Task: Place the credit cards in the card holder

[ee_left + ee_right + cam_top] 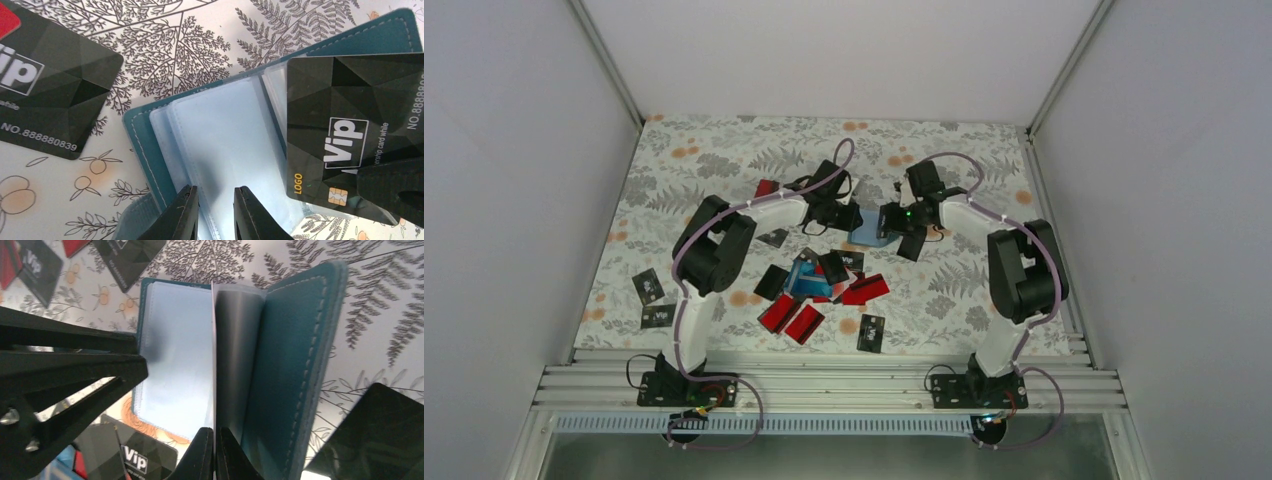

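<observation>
Card holder lies spread open on the tabletop between both arms. Right hand is pinched together on one black card; left hand has fingers narrowly apart over the sleeves. Credit cards lie scattered nearer.

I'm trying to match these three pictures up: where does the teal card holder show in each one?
Top external: card holder near the picture's centre, small and pale blue.
Left wrist: card holder lying open, filling the middle, clear pockets facing up.
Right wrist: card holder open, its teal side right of centre.
Shared landmark: the fern-print table cover under it in all three.
</observation>
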